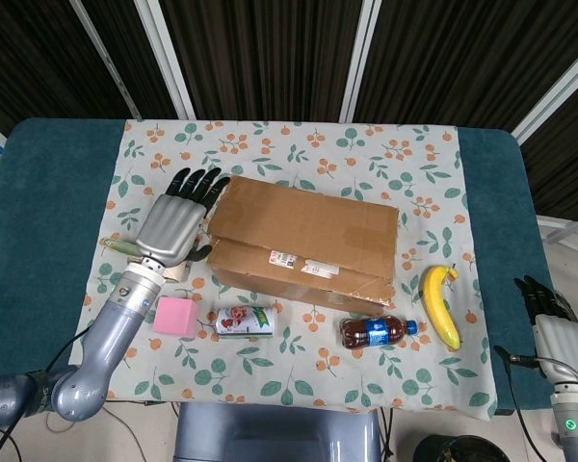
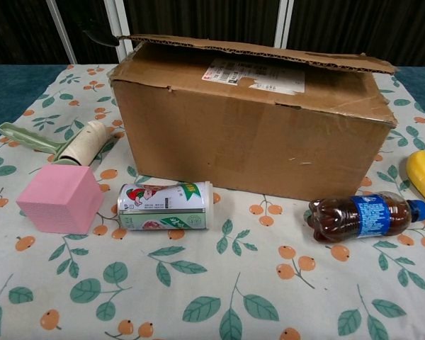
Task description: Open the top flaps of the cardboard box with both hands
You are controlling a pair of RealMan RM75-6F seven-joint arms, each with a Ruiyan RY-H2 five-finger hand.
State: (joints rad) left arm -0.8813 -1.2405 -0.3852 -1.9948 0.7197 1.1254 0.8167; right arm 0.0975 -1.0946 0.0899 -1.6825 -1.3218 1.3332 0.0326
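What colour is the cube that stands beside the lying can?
The cube is plain pink; the chest view shows it best.

Silver-backed left hand [image 1: 173, 226] and right hand [image 1: 557, 332] with black fingers on grey jointed arms

Left hand [image 1: 176, 226] open beside the cardboard box [image 1: 303, 245].
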